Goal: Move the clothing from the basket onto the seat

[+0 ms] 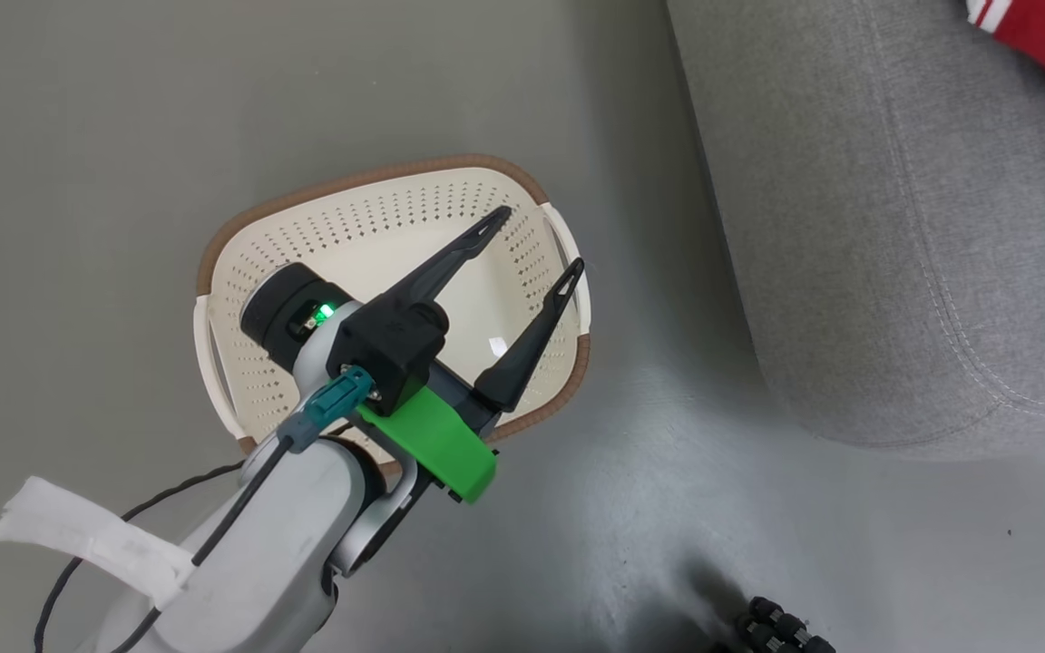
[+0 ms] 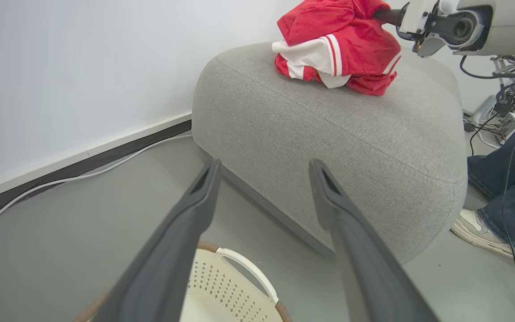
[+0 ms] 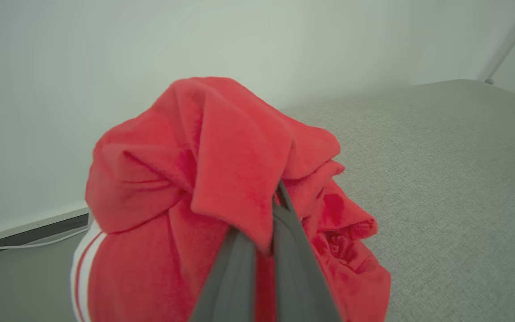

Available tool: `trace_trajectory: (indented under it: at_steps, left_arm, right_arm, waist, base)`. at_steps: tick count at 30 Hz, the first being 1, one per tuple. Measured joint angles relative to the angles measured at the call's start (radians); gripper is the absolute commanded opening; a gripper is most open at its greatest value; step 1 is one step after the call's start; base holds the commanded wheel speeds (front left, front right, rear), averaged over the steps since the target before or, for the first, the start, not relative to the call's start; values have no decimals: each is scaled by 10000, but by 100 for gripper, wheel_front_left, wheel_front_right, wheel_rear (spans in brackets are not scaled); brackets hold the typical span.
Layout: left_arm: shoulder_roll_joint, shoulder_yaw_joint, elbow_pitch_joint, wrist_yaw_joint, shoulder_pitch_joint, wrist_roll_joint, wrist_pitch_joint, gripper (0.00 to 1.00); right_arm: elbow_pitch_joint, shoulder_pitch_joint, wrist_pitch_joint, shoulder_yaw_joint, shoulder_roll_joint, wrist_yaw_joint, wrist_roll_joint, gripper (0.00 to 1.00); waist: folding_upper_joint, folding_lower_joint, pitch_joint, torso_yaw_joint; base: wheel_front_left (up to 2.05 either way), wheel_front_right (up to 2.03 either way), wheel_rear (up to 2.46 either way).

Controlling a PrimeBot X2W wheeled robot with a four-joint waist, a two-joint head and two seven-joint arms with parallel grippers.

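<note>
So, the clothing (image 2: 347, 44) is found bunched up in a red heap on top of the seat (image 2: 329, 134), and its lower folds are seen resting on the grey fabric. The right tool (image 3: 280, 201) is clamped tight on a fold at the top of the heap, with cloth pinched between its fingers. White bands and stripes are shown on the side of the heap that faces the seat's rounded front.

The basket (image 1: 377, 177) is parked on the floor (image 1: 78, 136) just beside the seat, not touching it, and a sticker (image 1: 497, 345) can be spotted on its bottom. The left tool (image 1: 541, 238) is held over the basket, spread wide and gripping nothing, with its fingers aimed toward the seat.

A leg in jeans (image 2: 508, 192) and a pale shoe (image 2: 476, 226) are seen by the seat's corner.
</note>
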Motion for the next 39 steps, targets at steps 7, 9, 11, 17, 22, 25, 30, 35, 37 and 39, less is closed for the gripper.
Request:
trace_trajectory:
  at_steps: [7,9,11,17,22,25,30,35,37,39]
  left_arm:
    - [6,-6,15,0,21,-15,-48,100]
    - [2,-10,36,0,52,-17,-63,100]
    - [-8,-17,84,0,92,-82,-173,100]
    - [-142,-100,332,-17,356,-238,-424,100]
    - [-337,-136,562,-117,593,-443,-604,100]
    - [-464,-173,723,-194,760,-593,-765,100]
    - [-696,-188,1024,-265,1064,-909,-918,100]
    - [-777,-98,1348,-259,1381,-1074,-1030,100]
    - [-782,-13,1471,-217,1511,-1097,-1068,100]
    - [-782,92,1611,-159,1630,-1135,-1116,100]
  right_arm:
    - [79,340,-113,33,115,138,-2,100]
    - [92,435,-123,69,171,180,-8,100]
    - [90,538,-155,84,232,197,-12,100]
    - [59,991,-198,130,226,286,-125,100]
    - [-165,1335,-199,234,171,403,-380,100]
    - [-541,1494,-201,221,174,441,-391,100]
    - [-926,2013,-213,201,198,533,-451,100]
    - [-1248,2595,-213,236,307,652,-458,100]
    - [-1419,2752,-213,251,430,704,-462,100]
    - [-1605,2931,-213,280,583,717,-462,100]
  waist:
    - [0,0,-266,-155]
    - [0,0,-383,-206]
    - [0,0,-517,-258]
    - [0,-1,-1035,-383]
    - [0,-1,-1581,-422]
    - [0,-1,-1940,-414]
    - [0,-1,-2564,-320]
    - [0,-1,-3176,-115]
    - [0,-1,-3406,-4]
    - [0,-1,-3632,124]
  base:
    - [0,0,0]
    - [0,0,0]
    - [0,0,0]
    - [0,0,0]
    - [0,0,0]
    - [0,0,0]
    - [0,0,0]
    - [0,0,0]
    - [0,0,0]
    - [0,0,0]
